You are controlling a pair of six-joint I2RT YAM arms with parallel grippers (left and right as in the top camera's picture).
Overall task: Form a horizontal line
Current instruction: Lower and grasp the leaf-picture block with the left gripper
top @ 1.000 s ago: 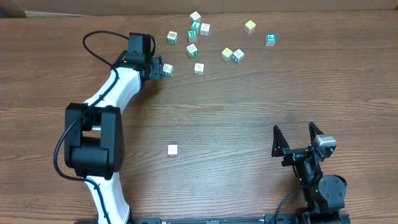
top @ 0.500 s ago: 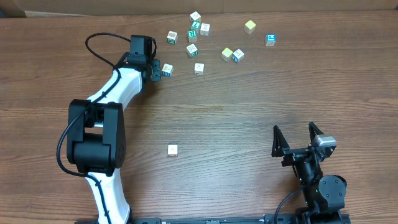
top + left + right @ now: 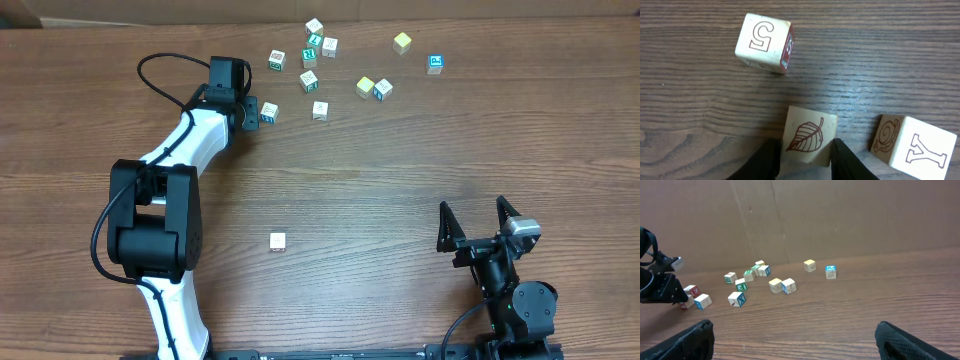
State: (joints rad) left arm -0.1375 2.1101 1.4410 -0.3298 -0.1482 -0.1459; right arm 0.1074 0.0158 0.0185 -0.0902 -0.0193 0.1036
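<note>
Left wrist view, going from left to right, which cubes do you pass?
cube marked 5 → leaf cube → cube with the Y and snail

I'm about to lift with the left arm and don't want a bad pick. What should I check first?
1. The leaf cube sits centred between the left jaws: ok.
2. Jaws firmly closed on it: cannot tell, contact at its sides is unclear.
3. The 5 cube and Y cube are outside the grip: ok, neither touches it.
4. The right jaws are open and parked far from the cubes: ok.
5. Room beside the lone cube for placing: ok.
6. Line formed: not ok, no straight row of four.
</note>
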